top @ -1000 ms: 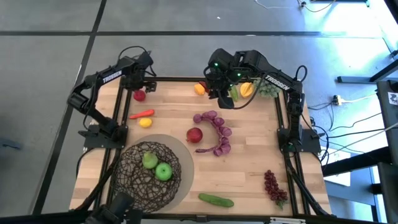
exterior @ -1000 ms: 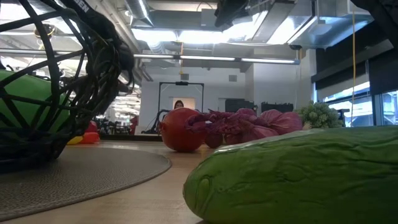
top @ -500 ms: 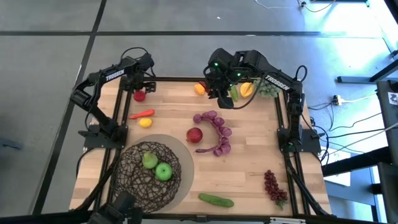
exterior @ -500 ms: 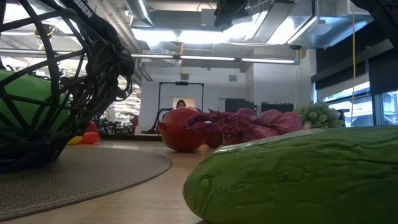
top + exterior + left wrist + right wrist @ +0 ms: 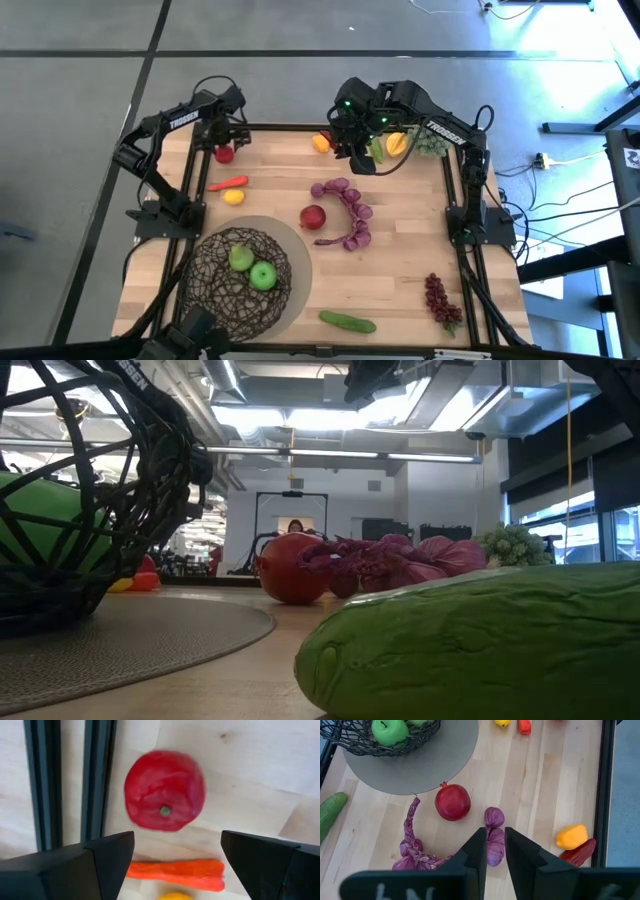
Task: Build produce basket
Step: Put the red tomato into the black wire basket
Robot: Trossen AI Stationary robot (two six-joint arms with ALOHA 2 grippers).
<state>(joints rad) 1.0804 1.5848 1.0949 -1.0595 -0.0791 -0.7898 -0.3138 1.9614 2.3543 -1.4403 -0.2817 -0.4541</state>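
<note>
Left gripper (image 5: 177, 857) spread wide, empty, hovering over red apple (image 5: 164, 790) at table's far left corner, beside black frame rail (image 5: 97, 780). Red chili (image 5: 175, 874) and small yellow fruit (image 5: 233, 197) just on near side of apple.

Right gripper (image 5: 494, 851) nearly pressed together, nothing between fingers, raised over far edge above purple garlic-like braid (image 5: 350, 212); pomegranate (image 5: 313, 216) next to braid.

Wire basket (image 5: 240, 275) on grey round mat (image 5: 295, 250), near-left, holding green apple (image 5: 263, 275) and pear (image 5: 240, 258). Cucumber (image 5: 347, 321) and dark-red grapes (image 5: 440, 300) along near edge.

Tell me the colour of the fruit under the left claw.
Red: a round red apple with a green stem spot, clearest in the left wrist view.
</note>
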